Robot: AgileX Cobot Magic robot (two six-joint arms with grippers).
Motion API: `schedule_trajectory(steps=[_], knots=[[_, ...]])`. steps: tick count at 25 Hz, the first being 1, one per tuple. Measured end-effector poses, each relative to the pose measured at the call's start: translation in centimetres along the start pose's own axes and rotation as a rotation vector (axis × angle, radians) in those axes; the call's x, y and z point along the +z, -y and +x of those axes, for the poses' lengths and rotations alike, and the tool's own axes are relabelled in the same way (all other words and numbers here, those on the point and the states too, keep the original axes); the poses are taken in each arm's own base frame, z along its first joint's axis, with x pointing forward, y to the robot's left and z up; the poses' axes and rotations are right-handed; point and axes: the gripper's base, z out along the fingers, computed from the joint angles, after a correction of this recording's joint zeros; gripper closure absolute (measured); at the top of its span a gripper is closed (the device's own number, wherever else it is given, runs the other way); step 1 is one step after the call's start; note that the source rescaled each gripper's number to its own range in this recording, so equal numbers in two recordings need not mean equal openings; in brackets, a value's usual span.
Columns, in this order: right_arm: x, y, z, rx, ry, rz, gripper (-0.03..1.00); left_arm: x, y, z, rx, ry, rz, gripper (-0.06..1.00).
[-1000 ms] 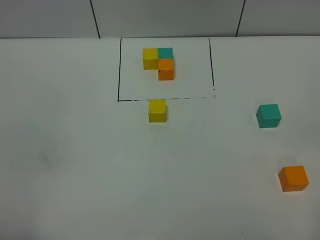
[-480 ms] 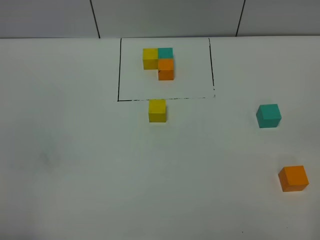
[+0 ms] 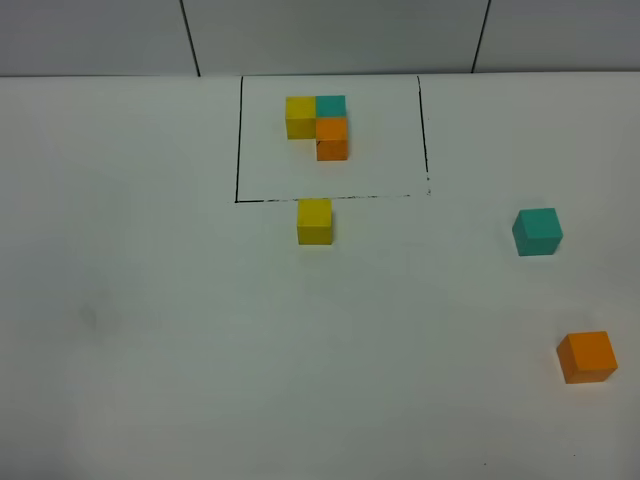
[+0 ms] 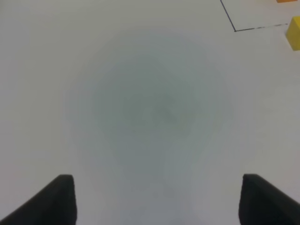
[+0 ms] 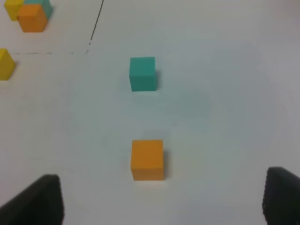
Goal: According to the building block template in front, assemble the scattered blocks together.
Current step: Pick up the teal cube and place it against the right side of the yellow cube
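Note:
The template [image 3: 322, 124] is an L of yellow, teal and orange cubes inside a black-lined rectangle at the table's back. The loose yellow cube [image 3: 314, 221] sits just in front of that frame. The loose teal cube [image 3: 538, 231] lies at the right and the loose orange cube [image 3: 587, 356] nearer the front right. Neither arm shows in the exterior high view. My left gripper [image 4: 157, 199] is open over bare table, with the yellow cube [image 4: 295, 32] far off. My right gripper [image 5: 161, 197] is open, with the orange cube [image 5: 147, 159] just ahead of its fingertips and the teal cube [image 5: 142, 73] beyond.
The white table [image 3: 180, 330] ends at a grey panelled wall [image 3: 330, 35] behind the template. The black frame line [image 3: 330, 198] runs just behind the loose yellow cube.

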Motion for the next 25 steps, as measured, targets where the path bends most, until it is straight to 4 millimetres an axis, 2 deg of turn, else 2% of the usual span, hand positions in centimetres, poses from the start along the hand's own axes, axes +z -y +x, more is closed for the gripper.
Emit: schedule_trajectory(steps=[25], knots=[[0.0,0.0,0.0,0.0,0.0,0.0,0.25,0.0,0.0,0.0,0.0,0.0,0.0,0.3]])
